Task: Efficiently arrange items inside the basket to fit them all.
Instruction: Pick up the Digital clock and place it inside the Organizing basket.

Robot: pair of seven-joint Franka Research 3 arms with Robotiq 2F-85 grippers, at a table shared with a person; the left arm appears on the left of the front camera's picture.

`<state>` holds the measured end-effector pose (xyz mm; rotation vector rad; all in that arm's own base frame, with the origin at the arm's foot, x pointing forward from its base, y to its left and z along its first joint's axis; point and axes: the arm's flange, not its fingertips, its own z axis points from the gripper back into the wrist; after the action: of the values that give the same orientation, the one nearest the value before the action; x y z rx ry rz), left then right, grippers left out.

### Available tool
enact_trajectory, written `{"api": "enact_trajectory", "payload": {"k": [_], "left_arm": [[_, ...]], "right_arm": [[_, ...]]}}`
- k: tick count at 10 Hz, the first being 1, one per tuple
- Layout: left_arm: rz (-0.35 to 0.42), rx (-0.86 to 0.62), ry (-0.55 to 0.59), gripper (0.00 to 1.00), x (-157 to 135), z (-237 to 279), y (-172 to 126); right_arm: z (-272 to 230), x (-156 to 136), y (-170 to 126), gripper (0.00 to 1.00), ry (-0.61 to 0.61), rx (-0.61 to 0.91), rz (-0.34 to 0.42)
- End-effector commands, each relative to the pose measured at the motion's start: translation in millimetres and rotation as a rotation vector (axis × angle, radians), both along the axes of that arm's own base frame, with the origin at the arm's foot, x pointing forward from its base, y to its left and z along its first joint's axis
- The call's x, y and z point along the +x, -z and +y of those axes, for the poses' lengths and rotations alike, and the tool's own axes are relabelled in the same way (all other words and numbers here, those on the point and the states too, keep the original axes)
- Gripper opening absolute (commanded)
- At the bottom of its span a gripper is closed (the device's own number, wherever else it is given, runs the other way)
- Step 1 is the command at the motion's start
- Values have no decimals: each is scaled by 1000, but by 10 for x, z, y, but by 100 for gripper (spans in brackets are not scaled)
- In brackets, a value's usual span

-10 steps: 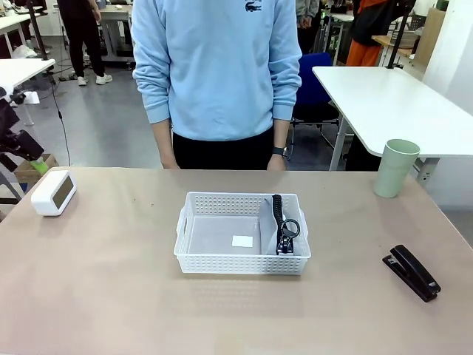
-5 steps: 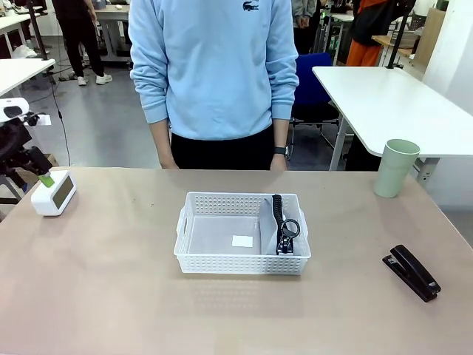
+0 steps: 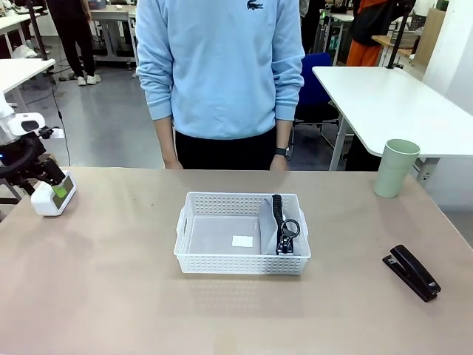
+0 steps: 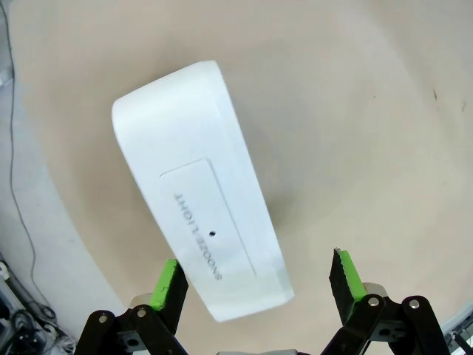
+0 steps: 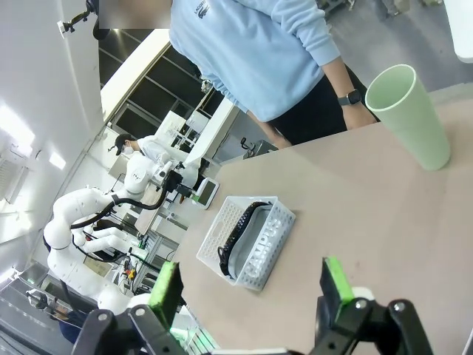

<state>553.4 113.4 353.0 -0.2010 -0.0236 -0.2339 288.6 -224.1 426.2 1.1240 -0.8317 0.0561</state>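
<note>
While the pouch (image 3: 270, 225) sits in the basket (image 3: 222, 198), well to its left the open left gripper (image 4: 255, 271) straddles the box (image 4: 188, 163).

Over at the tabletop (image 3: 111, 296)'s far left edge the left claw (image 3: 55, 186) is down on the white box (image 3: 42, 201), with one green pad (image 3: 60, 191) showing at the box's right end. The basket (image 3: 222, 260) sits mid-table with the grey pouch (image 3: 267, 225) standing on edge along its right wall, its black strap (image 3: 277, 209) uppermost, and a small white slip (image 3: 242, 240) lies on the bare floor to its left. Off to the right the pale green cup (image 3: 395, 168) stands upright near the far edge and the black stapler (image 3: 412, 272) lies nearer, both well apart from the basket, while a person (image 3: 222, 66) in a light blue sweatshirt stands at the far side.
</note>
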Motion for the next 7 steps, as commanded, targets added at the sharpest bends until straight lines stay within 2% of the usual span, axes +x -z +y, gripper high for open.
{"api": "enact_trajectory", "payload": {"k": [1,3,7], "left_arm": [[-24,4,-15,100,91,-7,81],[-52,19,-46,100,96,-22,148],[-35,37,-81,100,98,-38,205]], "right_arm": [[-5,26,-19,100,3,6,-37],[-5,26,-19,100,3,6,-37],[-5,26,-19,100,3,6,-37]]}}
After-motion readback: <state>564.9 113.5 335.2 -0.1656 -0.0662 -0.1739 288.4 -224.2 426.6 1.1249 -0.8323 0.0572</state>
